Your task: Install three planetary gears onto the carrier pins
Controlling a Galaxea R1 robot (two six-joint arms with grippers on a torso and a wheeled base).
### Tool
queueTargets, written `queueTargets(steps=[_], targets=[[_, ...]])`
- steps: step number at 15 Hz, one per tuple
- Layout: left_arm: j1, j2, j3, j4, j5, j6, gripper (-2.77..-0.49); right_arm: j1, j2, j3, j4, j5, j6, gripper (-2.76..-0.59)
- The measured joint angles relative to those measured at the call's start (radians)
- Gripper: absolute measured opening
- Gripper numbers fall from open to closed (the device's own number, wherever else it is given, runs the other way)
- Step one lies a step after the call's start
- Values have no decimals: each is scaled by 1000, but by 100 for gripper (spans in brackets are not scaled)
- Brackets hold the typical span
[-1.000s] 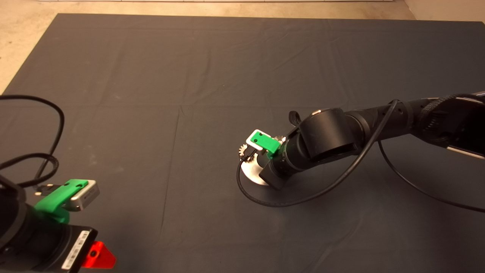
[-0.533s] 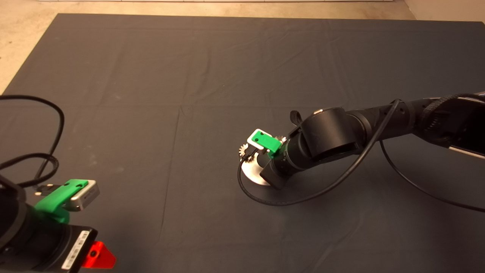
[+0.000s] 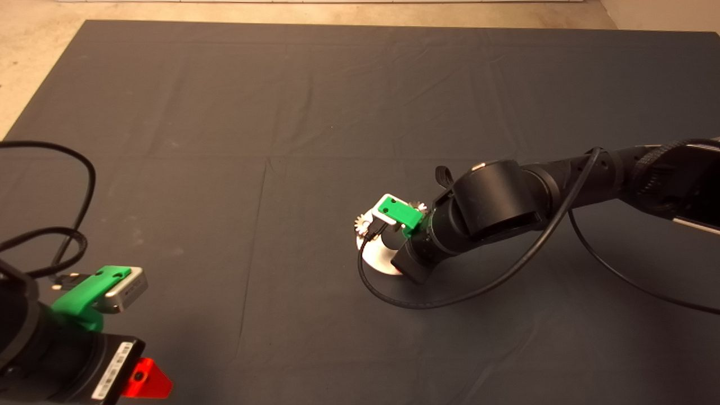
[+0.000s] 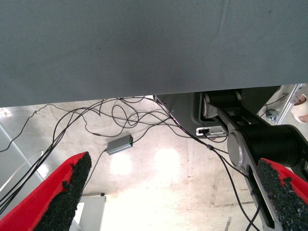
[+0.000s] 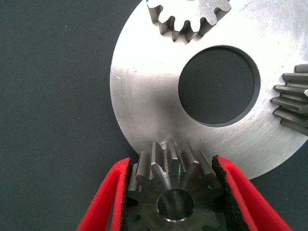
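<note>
Gripping: your right gripper (image 5: 174, 192) clamps one gear (image 5: 172, 192) over the disc (image 5: 144, 110) — two gears (image 5: 190, 17) seated.
Left gripper (image 4: 173, 192): parked, fingers apart.
Writing: none you can read.

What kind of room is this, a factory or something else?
Probably a robotics lab. A dark mat serves as the workbench, loose cables trail over a bare floor, and the right gripper holds a gear.

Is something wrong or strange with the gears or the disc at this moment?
Nothing stands out. Two gears sit on the disc, which lies flat on the mat. The right gripper holds the third gear squarely, over the disc's edge. No damage shows.
</note>
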Motion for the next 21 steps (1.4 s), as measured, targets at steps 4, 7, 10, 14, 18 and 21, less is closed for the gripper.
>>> queueTargets(steps=[4,7,10,14,18,21], targets=[[0,0,0,0,0,0,-78,5,0,4,8,0,0,-236],[0,0,0,0,0,0,-78,5,0,7,9,0,0,-236],[0,0,0,0,0,0,-78,5,0,14,9,0,0,-236],[0,0,0,0,0,0,-78,5,0,16,9,0,0,-236],[0,0,0,0,0,0,-78,4,1,16,8,0,0,-236],[0,0,0,0,0,0,-78,4,1,16,4,0,0,-236]])
